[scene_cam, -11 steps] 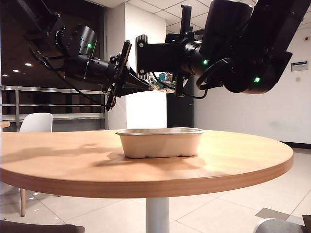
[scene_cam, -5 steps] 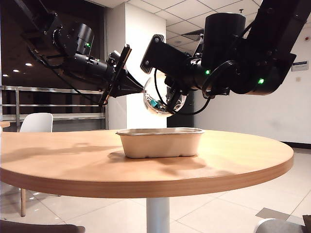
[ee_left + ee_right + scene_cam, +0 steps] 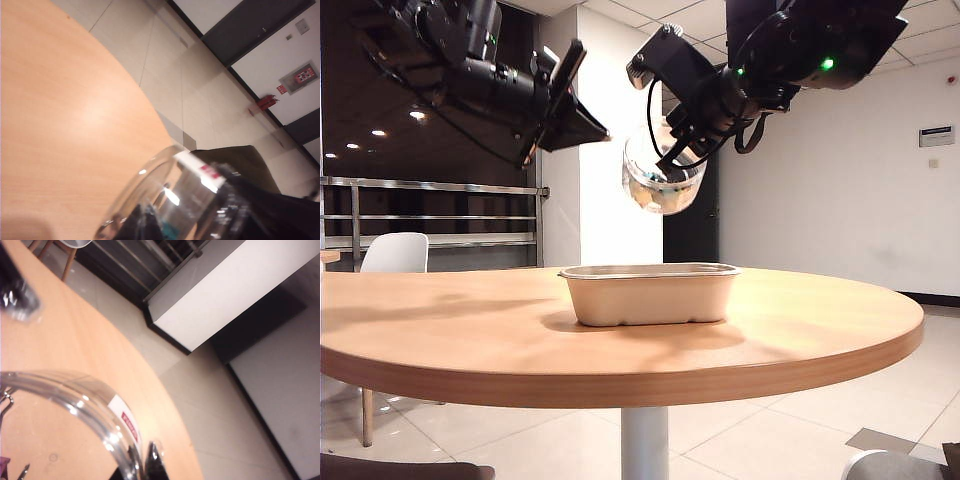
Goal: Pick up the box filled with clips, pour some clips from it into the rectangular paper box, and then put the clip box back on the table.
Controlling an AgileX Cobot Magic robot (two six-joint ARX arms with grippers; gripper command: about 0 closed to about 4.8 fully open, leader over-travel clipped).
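right gripper [image 3: 672, 158] rolled | clip box [image 3: 663, 180] now hangs, seemingly upright | left gripper [image 3: 582, 122] withdrew

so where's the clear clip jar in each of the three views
Exterior view: clip jar hangs tilted above the paper tray, in the right end effector.
Left wrist view: lower edge, clear rim and white label.
Right wrist view: lower corner, curved clear rim.
Shared landmark: the wooden table, under the jar in all three.
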